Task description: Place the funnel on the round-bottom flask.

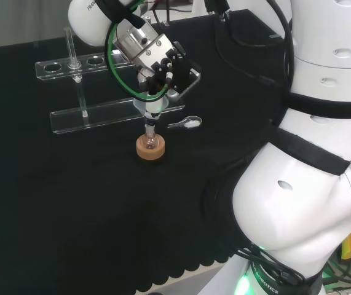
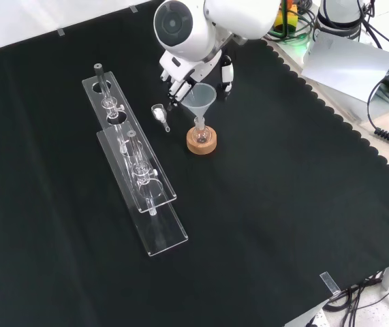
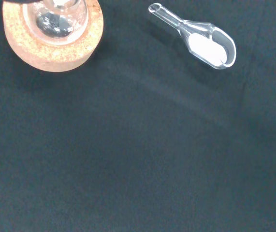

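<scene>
Here the hand (image 2: 193,73) pinches the funnel (image 2: 199,100), its stem in the round-bottom flask (image 2: 200,132) on its cork ring (image 2: 201,144).

Even, diffuse light from above falls on the scene; the black cloth (image 2: 262,204) soaks it up and stays matte, so cast shadows barely show. The white arm links (image 1: 310,184) come out very bright in the head view, close to washed out. Small glints mark the clear rack (image 2: 136,180) and the scoop (image 3: 203,41), which looks sharp in the wrist view. The cork ring (image 3: 55,53) throws a faint soft shadow on the cloth beside it.
</scene>
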Robot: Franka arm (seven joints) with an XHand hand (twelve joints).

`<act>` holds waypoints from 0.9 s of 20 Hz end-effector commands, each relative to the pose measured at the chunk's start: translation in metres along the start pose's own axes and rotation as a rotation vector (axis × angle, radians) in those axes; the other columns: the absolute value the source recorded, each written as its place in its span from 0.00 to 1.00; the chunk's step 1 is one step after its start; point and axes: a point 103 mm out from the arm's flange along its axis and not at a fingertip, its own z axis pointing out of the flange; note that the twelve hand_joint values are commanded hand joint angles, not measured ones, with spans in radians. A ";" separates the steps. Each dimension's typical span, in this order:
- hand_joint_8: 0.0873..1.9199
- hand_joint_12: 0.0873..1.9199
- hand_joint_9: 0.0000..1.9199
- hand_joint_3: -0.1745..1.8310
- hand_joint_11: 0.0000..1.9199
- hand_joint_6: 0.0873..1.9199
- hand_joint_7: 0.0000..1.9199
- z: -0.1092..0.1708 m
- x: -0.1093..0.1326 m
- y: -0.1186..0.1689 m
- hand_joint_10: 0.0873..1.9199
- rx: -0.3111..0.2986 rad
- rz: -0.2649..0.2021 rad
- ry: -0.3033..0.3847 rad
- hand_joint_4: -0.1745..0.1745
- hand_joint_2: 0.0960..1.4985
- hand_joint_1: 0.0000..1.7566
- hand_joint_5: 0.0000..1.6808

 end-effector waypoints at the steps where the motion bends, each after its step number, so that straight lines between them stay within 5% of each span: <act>1: 0.36 0.67 0.39 0.31 0.22 0.00 0.12 0.000 -0.001 -0.005 0.31 -0.007 0.000 0.006 0.42 0.40 0.34 0.11; 8: 0.35 0.67 0.38 0.30 0.21 0.00 0.10 -0.001 -0.003 -0.014 0.31 -0.015 0.005 0.011 0.43 0.38 0.31 0.09; 18: 0.35 0.67 0.37 0.29 0.21 0.00 0.11 -0.007 -0.039 -0.046 0.31 -0.123 0.029 0.099 0.43 0.39 0.31 0.10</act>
